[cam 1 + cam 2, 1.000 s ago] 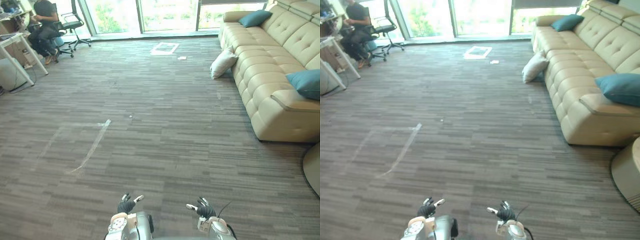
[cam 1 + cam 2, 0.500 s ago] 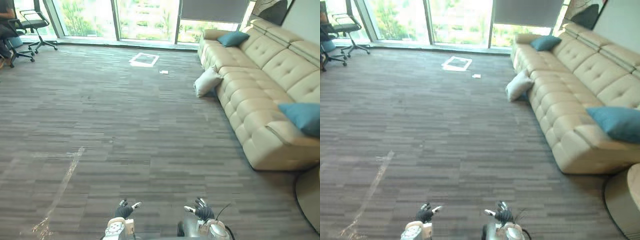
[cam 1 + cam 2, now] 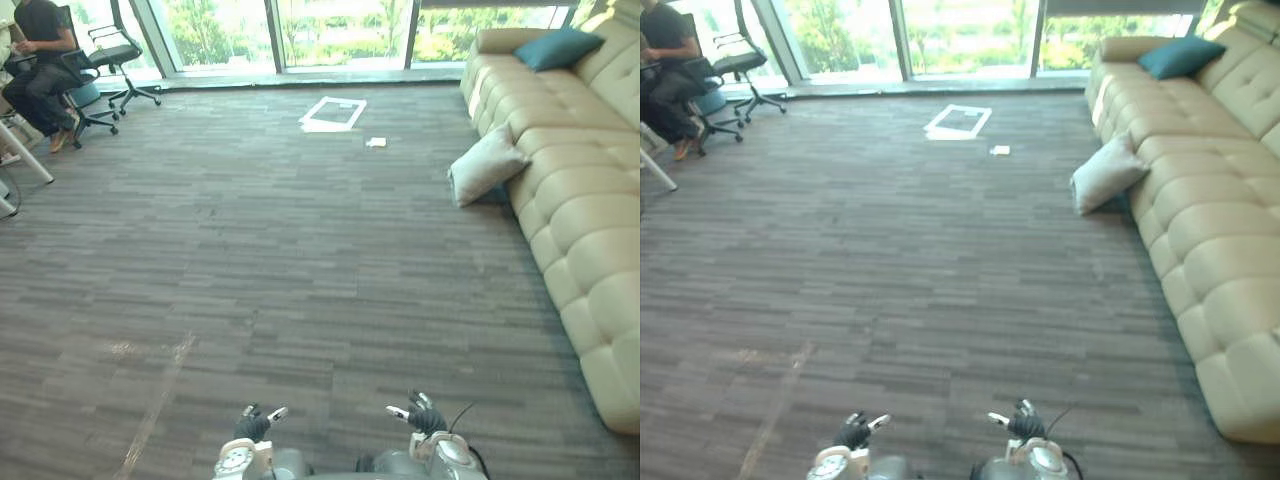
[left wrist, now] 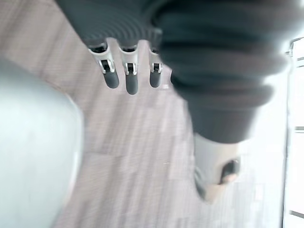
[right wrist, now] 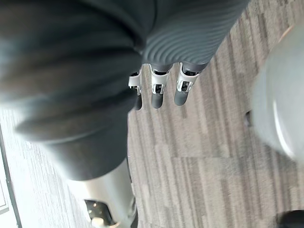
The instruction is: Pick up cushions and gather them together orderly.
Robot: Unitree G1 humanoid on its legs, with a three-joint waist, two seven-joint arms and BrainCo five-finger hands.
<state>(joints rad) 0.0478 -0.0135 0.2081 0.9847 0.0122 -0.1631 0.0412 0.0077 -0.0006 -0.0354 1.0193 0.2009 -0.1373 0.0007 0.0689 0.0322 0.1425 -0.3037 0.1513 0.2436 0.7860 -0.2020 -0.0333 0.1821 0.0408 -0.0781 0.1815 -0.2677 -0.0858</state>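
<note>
Both arms low in front of me, hands side by side and well apart. I am letting my left hand (image 3: 255,424) hang with its fingers (image 4: 126,80) relaxed and nearly straight, gripping nothing. My right hand (image 3: 420,416) is hanging the same way, its fingers (image 5: 157,92) extended and empty. I am pointing each thumb inward, toward the other hand.

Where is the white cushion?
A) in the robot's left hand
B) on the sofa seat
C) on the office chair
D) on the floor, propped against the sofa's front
D: the white cushion rests on the carpet and leans against the front of the beige sofa.
</note>
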